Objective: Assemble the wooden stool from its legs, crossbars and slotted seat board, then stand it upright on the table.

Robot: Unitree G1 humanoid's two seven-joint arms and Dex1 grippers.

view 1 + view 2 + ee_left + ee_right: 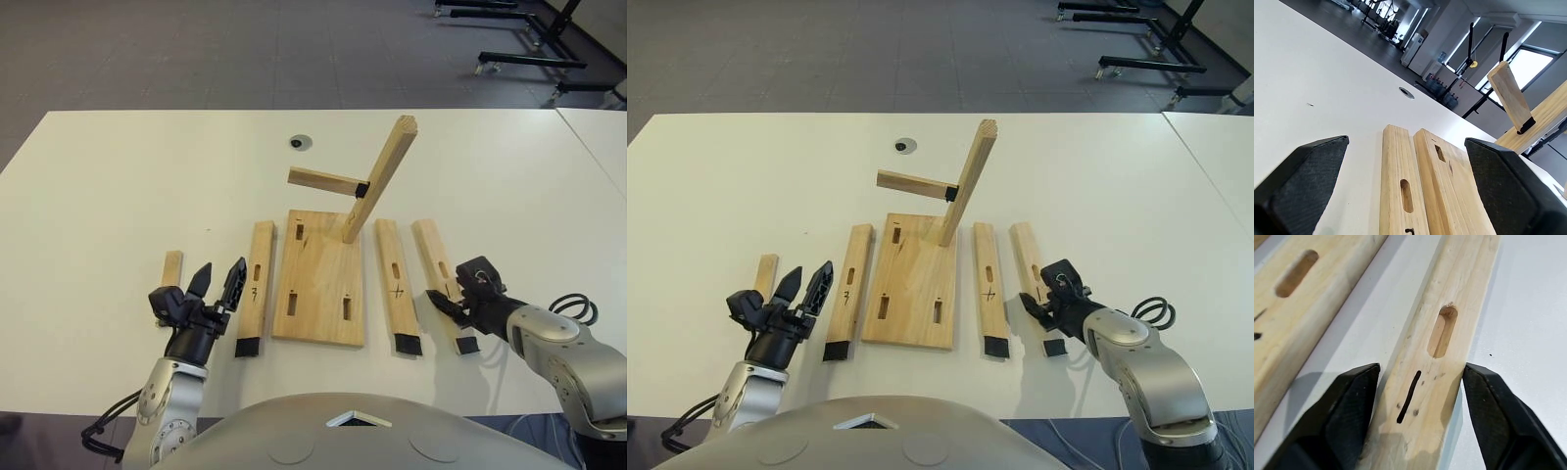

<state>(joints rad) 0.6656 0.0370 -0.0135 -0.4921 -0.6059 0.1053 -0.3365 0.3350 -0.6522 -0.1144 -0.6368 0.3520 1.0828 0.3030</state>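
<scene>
White surface (118, 196) took up most of the frame. Seat board (318, 294) lay flat at centre, slots facing up. Upright leg (382, 176) stood in the board's upper-right slot, tilted toward the upper right (not plumb). Fitted crossbar (321, 179) stuck out of that leg to the left about halfway up, clear of the surface, with a black piece at the joint.

Three more legs lay flat, parallel to the board's long sides: left leg (259, 279) just left of the board, middle-right leg (394, 279) just right of it, far-right leg (431, 255) beside that one. Each had a black cap on its lower end.

Right gripper (446, 302) sat at lower right, on the lower part of the far-right leg. Its fingers (1352, 406) pressed against both long edges, clamped on it, and the leg lay flat on the surface.

Left gripper (223, 269) was at lower left, jaws apart, holding nothing, just left of the left leg. Its wrist view had that leg and the board running up the middle between the jaws.

Loose crossbar (171, 266) lay flat to the left of the left gripper, apart from the other parts. Small round grommet (300, 142) sat in the surface above the board.
</scene>
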